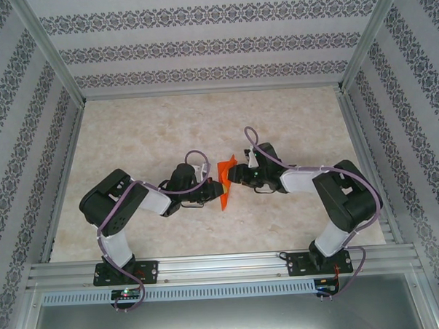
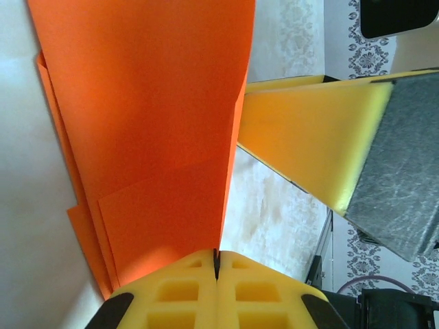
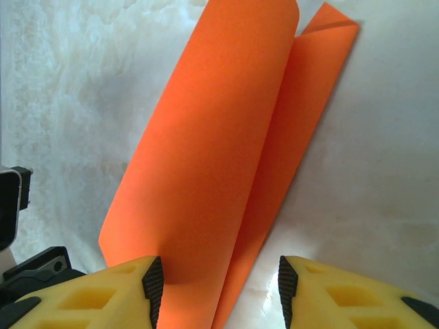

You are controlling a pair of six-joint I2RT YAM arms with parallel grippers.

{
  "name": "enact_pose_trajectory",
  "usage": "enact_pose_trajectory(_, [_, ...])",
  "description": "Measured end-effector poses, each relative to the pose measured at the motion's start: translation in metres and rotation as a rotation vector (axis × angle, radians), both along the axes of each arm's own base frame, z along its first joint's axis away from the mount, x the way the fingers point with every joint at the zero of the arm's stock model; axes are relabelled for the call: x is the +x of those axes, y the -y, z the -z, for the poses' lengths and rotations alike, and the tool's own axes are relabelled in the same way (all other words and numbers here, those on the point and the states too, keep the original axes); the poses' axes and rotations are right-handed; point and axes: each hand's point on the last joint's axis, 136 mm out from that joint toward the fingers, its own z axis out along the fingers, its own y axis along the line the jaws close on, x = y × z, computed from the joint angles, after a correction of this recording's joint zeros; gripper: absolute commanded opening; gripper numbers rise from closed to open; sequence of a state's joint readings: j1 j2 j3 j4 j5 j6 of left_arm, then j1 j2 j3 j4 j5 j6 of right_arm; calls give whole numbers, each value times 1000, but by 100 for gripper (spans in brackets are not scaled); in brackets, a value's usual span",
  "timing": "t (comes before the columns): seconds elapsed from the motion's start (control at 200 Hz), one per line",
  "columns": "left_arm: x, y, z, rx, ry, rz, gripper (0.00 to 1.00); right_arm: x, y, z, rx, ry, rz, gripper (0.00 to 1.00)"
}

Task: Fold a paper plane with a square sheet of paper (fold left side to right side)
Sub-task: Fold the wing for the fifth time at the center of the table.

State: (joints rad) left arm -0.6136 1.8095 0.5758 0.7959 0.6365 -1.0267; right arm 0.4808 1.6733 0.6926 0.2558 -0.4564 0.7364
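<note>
The square sheet of paper point(image 1: 225, 183) is bright orange and folded into a long, narrow, layered shape at the table's middle, between my two grippers. My left gripper point(image 2: 217, 264) is shut, with the sheet's point(image 2: 151, 123) near edge pinched in the thin gap between its yellow fingers. My right gripper point(image 3: 218, 295) is open and straddles the sheet's point(image 3: 206, 151) other end. Its left pad point(image 3: 152, 284) touches a raised, curling upper flap, and its right pad point(image 3: 285, 288) stands clear over bare table. A yellow finger point(image 2: 309, 137) of the right gripper shows in the left wrist view, beside the paper.
The marbled tabletop point(image 1: 145, 131) is fenced by aluminium rails point(image 1: 209, 92) and patterned walls point(image 1: 207, 45). Both arm bases are bolted to the near rail point(image 1: 216, 265). Open tabletop lies behind and to both sides of the paper.
</note>
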Motion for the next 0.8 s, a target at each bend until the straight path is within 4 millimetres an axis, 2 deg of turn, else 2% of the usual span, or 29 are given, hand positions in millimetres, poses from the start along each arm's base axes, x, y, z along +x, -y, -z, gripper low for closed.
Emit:
enact_pose_trajectory(0.19, [0, 0, 0, 0, 0, 0, 9, 7, -3, 4, -9, -15, 9, 48])
enact_pose_trajectory(0.445, [-1, -2, 1, 13, -2, 3, 24, 9, -4, 10, -30, -42, 20, 48])
enact_pose_trajectory(0.609, [4, -8, -9, 12, 21, -9, 36, 9, -4, 10, -29, -43, 20, 48])
enact_pose_trajectory(0.799, [13, -9, -15, 11, 26, -23, 38, 9, -4, 10, -29, -44, 21, 48])
